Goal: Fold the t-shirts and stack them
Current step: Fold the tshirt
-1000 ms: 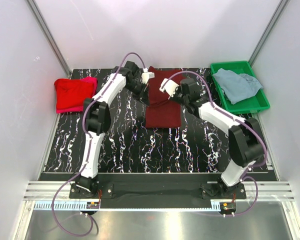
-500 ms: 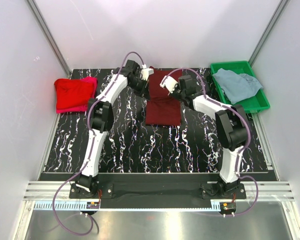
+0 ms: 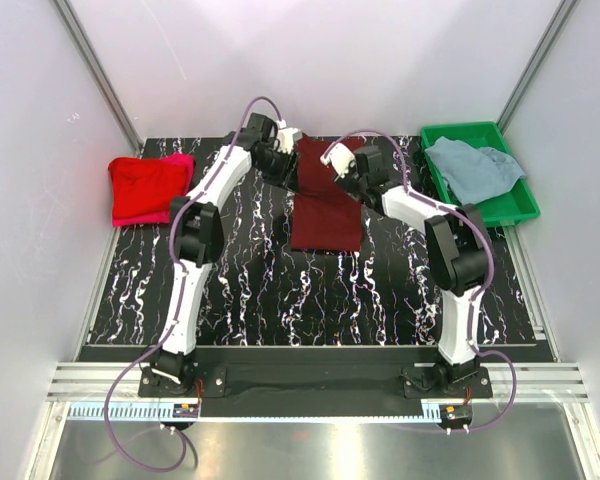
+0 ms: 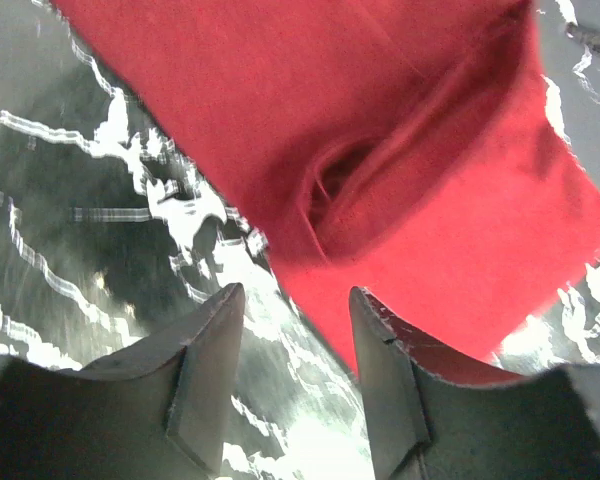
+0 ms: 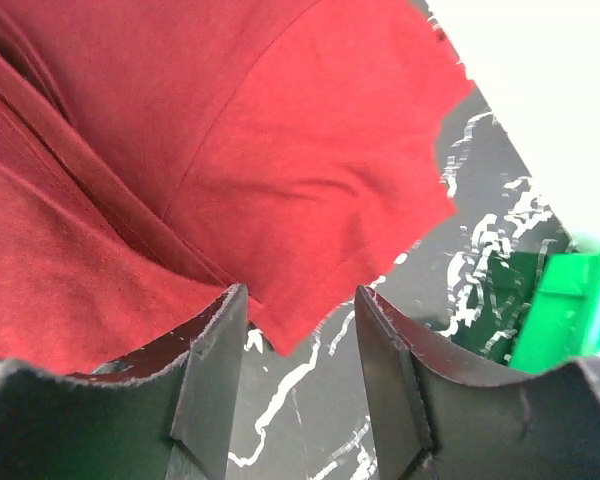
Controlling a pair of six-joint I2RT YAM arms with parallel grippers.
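Note:
The dark maroon t-shirt (image 3: 325,205) lies folded into a long strip at the middle back of the table. My left gripper (image 3: 291,160) is at the middle of its left edge and my right gripper (image 3: 342,176) at the middle of its right edge. Seen from the left wrist, the left gripper (image 4: 295,335) stands open over the table just off the maroon cloth's edge (image 4: 380,150). Seen from the right wrist, the right gripper (image 5: 300,325) is open above a corner of the cloth (image 5: 230,150). A bright red t-shirt (image 3: 140,190) lies folded on a pink one (image 3: 182,160) at the left. The grey-blue t-shirt (image 3: 475,170) is crumpled in the tray.
The green plastic tray (image 3: 510,208) stands at the back right corner and shows in the right wrist view (image 5: 570,300). White walls enclose the black marbled table (image 3: 280,290) on three sides.
Both grippers have opened and let go of the maroon t-shirt's folded-over edge, which now lies flat. Both arms have stretched further towards the back.

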